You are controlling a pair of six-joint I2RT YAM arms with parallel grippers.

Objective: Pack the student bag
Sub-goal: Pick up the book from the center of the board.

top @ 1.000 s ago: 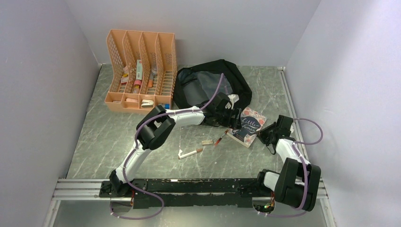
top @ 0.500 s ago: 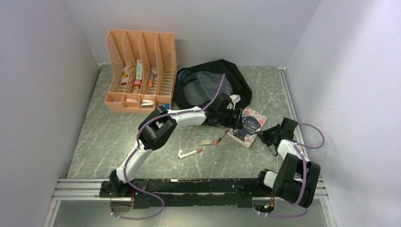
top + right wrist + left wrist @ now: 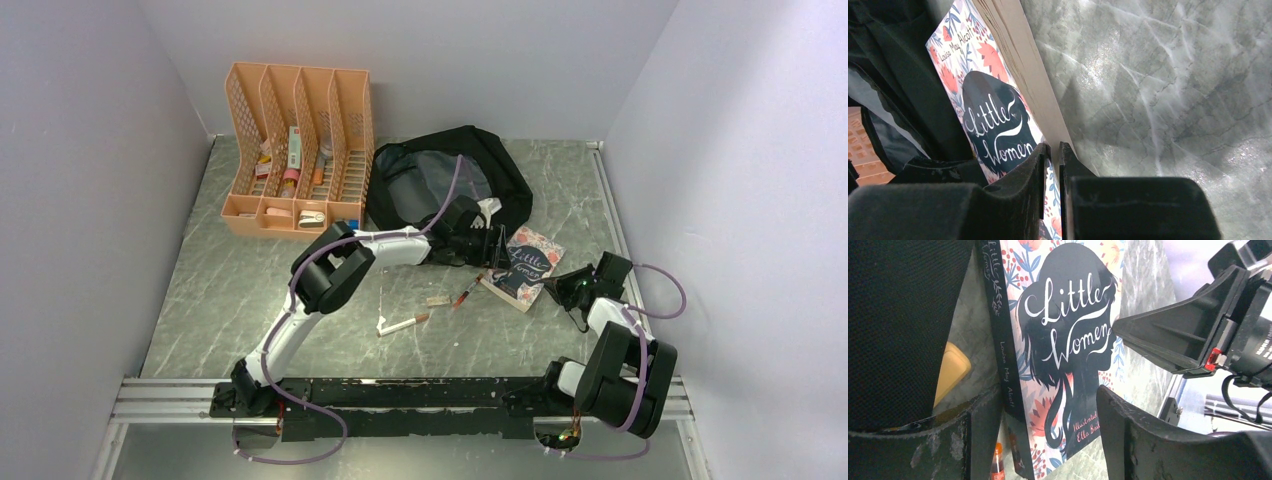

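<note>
The student bag (image 3: 445, 180) lay slumped with its mouth open, right behind the left gripper (image 3: 490, 245). In the left wrist view its black fabric (image 3: 903, 315) filled the space just outside the left finger (image 3: 983, 415). From the right wrist it (image 3: 898, 75) sat off to the left of the fingers, past the book.

That book was Little Women (image 3: 528, 266), flat on the marble-look table (image 3: 250, 290) right beside the bag. The left gripper (image 3: 1048, 405) stood wide open over its lower end (image 3: 1063, 340), one finger by the spine and the other over the cover, gripping nothing.

The right gripper (image 3: 562, 285) was down to a thin slit (image 3: 1053, 150), tips right at the book's (image 3: 993, 120) page edge. Honestly couldn't tell if it was actually pinching it.

A red pen (image 3: 466, 294) lay just below the left fingers, with a white pen (image 3: 402, 323) further to the front left. The peach desk organizer (image 3: 300, 150) sat well away on the left.
</note>
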